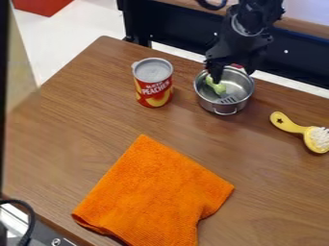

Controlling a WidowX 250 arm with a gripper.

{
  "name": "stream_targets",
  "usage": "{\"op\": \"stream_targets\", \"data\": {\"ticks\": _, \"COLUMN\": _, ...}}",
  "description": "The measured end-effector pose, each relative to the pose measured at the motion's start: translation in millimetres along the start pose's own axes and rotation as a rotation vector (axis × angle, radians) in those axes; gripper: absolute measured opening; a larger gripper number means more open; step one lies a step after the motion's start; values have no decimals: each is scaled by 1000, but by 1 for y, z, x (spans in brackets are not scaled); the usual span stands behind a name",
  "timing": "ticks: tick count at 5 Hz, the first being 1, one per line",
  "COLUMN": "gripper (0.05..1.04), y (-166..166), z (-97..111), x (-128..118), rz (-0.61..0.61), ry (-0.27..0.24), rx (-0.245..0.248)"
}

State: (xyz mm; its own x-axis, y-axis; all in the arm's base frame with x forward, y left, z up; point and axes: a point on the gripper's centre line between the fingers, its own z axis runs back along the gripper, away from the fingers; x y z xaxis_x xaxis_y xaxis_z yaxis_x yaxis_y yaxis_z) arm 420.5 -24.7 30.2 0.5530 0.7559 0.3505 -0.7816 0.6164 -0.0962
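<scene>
The black gripper (233,73) hangs over the small silver metal pot (225,106) at the upper right, its two fingers apart, one at the pot's left part and the other at its far right rim. Inside the pot lie a light green object (217,87), close to the left finger, and a grey slotted piece (227,100). A bit of something red (237,66) shows at the pot's far side, between the fingers; the arm partly hides it.
Left of the pot stands a red and yellow can (153,82). A yellow brush (302,129) with white bristles lies at the right edge. An orange cloth (154,194) is spread at the front. The brown table (70,129) ends just behind the pot.
</scene>
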Motion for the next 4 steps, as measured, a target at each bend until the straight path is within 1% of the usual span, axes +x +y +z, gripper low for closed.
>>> {"op": "stream_targets", "data": {"ticks": 1, "gripper": 999, "y": -6, "z": -13, "x": 2, "rz": 55, "ry": 7, "rx": 14}}
{"op": "stream_targets", "data": {"ticks": 3, "gripper": 999, "y": 3, "z": -24, "x": 8, "rz": 90, "ry": -13, "rx": 47}}
{"op": "stream_targets", "data": {"ticks": 4, "gripper": 999, "y": 6, "z": -31, "x": 10, "rz": 82, "ry": -30, "rx": 50}}
